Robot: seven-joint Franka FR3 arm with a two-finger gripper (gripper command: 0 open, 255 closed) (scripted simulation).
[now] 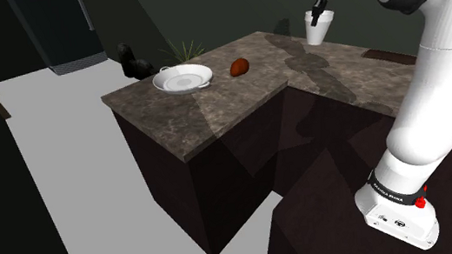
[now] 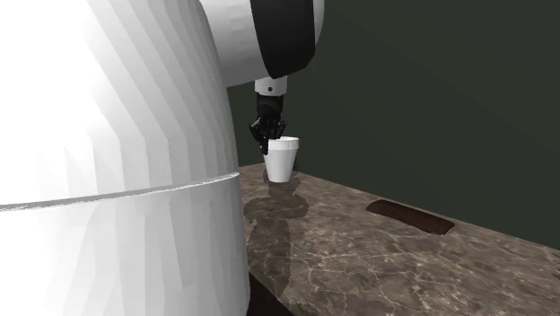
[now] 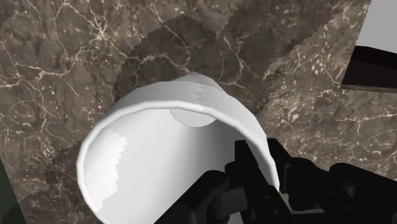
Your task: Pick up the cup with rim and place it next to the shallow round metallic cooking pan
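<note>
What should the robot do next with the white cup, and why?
Probably carry the white cup across toward the pan. The gripper looks shut on its rim, one finger inside and one outside, and the pan sits far across the counter, so the cup, already clear of the surface, must be carried over.

Part of the cup (image 3: 159,153) rim behind the tool (image 3: 259,167); dark shape (image 1: 131,61) near the pan (image 1: 182,80) too dim to name
</note>
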